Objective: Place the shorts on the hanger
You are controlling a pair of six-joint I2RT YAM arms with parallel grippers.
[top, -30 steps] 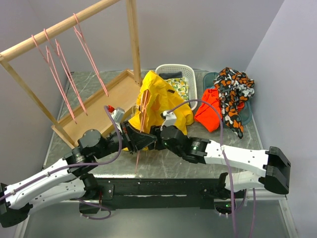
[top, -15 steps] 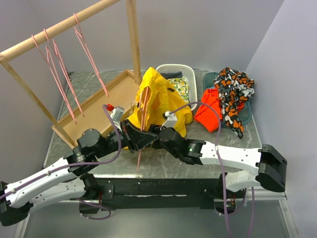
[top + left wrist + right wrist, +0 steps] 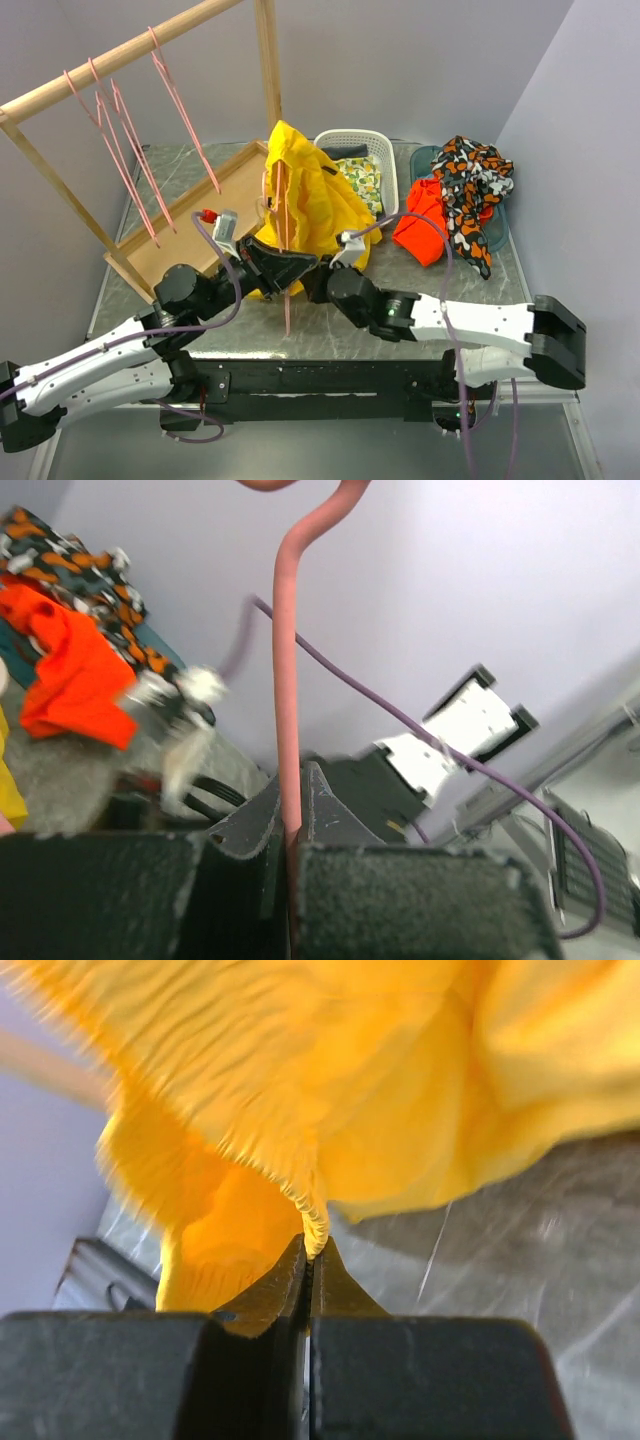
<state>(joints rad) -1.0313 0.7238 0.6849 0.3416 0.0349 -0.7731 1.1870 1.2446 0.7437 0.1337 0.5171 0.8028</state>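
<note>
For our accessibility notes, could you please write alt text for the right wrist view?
The right gripper is shut on a gathered edge of the yellow shorts, which hang blurred above the grey marbled table.

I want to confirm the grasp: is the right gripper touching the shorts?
Touching. In the right wrist view, the right gripper is shut on a gathered edge of the shorts, with the yellow fabric pinched between its fingertips.

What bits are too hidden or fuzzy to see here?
Top view: much of the hanger, covered by the shorts.
Left wrist view: the hanger's hook, cut off by the top edge.
Right wrist view: the shorts' shape, blurred and filling the frame.
Top view: the basket's contents, partly behind the shorts.
</note>
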